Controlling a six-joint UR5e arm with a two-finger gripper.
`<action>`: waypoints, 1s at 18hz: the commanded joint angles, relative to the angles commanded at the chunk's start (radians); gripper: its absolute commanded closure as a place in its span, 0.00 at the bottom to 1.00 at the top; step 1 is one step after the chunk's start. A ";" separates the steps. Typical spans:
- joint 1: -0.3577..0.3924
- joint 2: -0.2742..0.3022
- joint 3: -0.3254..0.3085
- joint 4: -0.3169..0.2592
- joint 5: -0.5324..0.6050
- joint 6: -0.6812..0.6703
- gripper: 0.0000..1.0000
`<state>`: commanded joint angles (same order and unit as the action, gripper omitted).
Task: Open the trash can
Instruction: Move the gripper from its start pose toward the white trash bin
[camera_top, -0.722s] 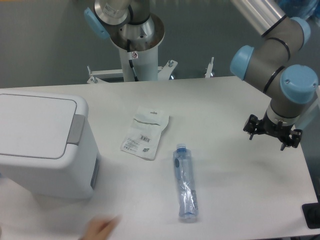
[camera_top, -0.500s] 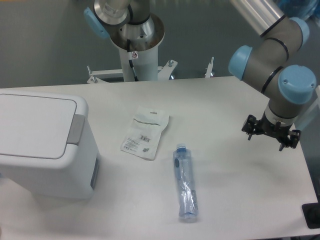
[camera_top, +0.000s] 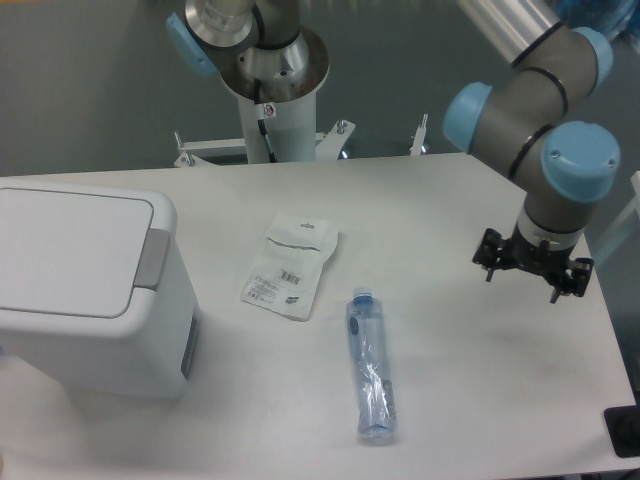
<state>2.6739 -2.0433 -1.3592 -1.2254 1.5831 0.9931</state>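
The white worktop (camera_top: 450, 210) carries three things; the trash can (camera_top: 85, 290) stands at nine o'clock, lid shut; a flat white packet (camera_top: 290, 265) lies near centre; a clear bottle (camera_top: 370, 365) lies toward six o'clock.

The trash can (camera_top: 85, 285) stands on the left end of the table (camera_top: 460, 210). To its right lies a flat packet (camera_top: 290, 265), and just beyond that, nearer the front edge, a bottle (camera_top: 370, 368) on its side (cap toward the back). The gripper (camera_top: 530, 275) hangs over the table's right side, well apart from all three.
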 joint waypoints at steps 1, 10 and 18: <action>-0.020 0.000 0.005 -0.018 -0.014 -0.049 0.00; -0.111 0.077 0.006 -0.098 -0.135 -0.309 0.00; -0.140 0.173 0.015 -0.103 -0.361 -0.537 0.00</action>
<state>2.5342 -1.8700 -1.3438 -1.3284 1.2226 0.4558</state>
